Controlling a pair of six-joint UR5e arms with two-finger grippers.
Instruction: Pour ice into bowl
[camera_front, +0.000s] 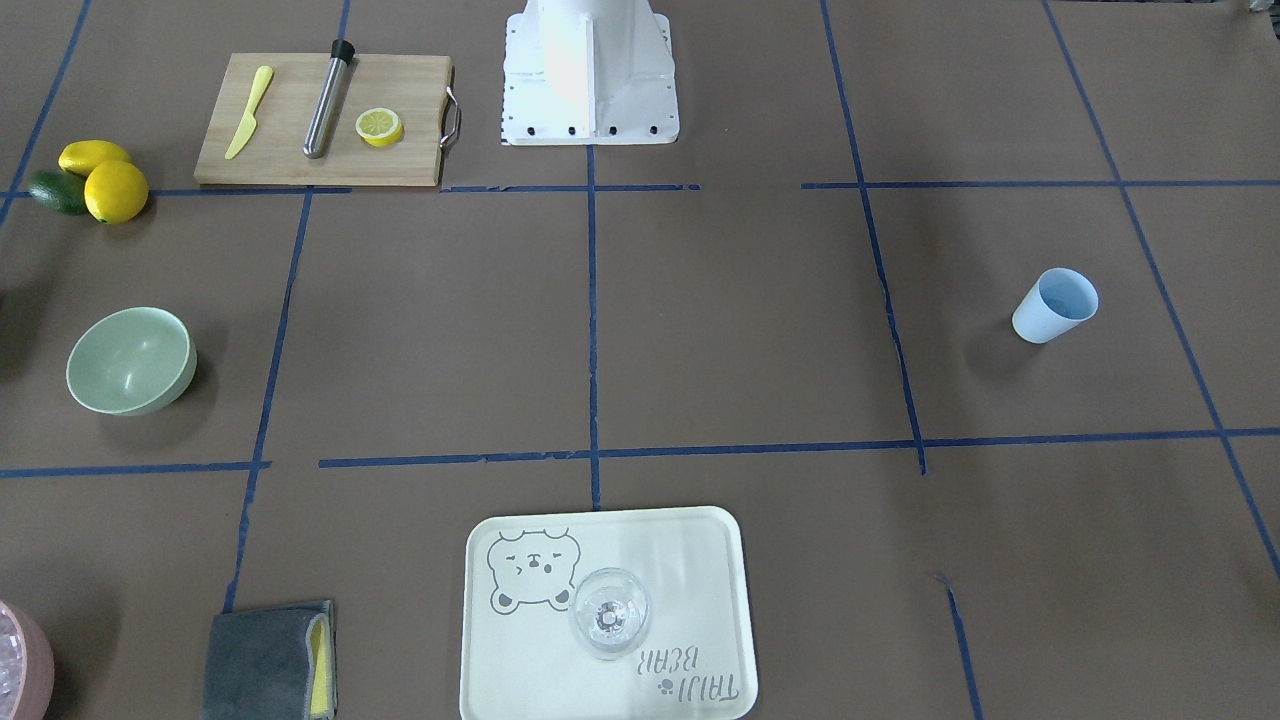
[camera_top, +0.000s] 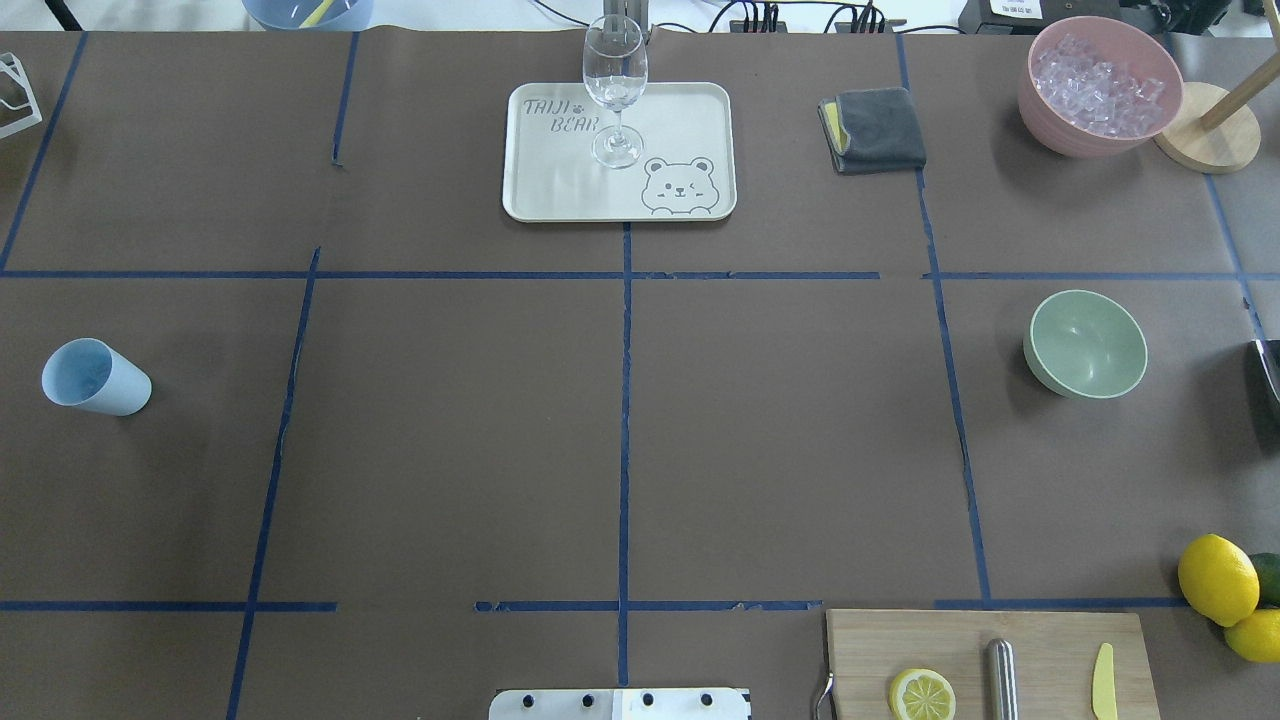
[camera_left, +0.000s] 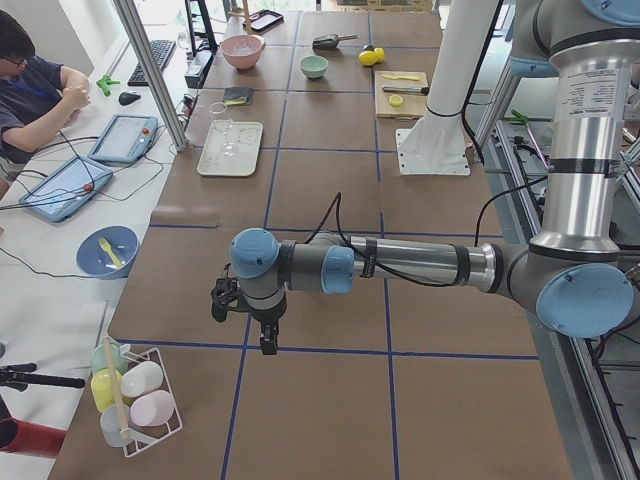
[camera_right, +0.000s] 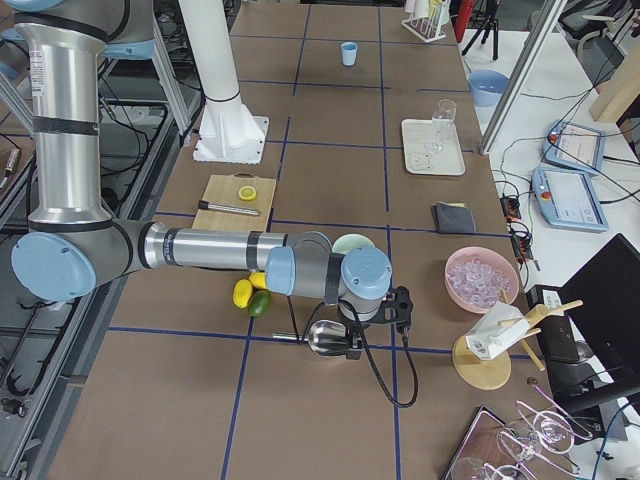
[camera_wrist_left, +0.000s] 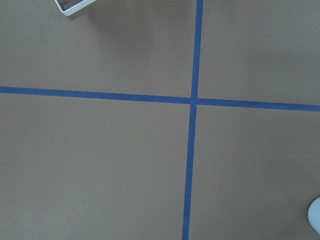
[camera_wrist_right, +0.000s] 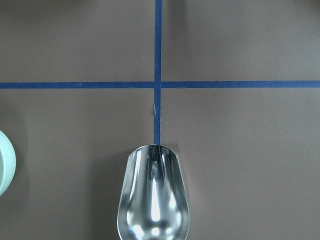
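empty metal scoop (camera_wrist_right: 154, 200) under right gripper (camera_right: 350, 340), near the bowl (camera_top: 1085, 345), likely staged to fetch ice (camera_top: 1098, 82) from pink container (camera_top: 1045, 112); the right gripper is open and holds nothing; left gripper (camera_left: 264, 335) likewise

The surface (camera_top: 450, 450) is dull brown paper, marked with smooth blue tape (camera_top: 624, 400). The bowl (camera_top: 1086, 343) is smooth and a bit shiny, like plastic. The ice (camera_top: 1095, 75) is clear and glassy. The scoop (camera_wrist_right: 153, 200) is bright metal, shiny like a mirror. The board (camera_front: 280, 165) is pale wood. The glass (camera_top: 614, 75) is clear and shiny. The cloth (camera_top: 880, 128) looks soft and grey.
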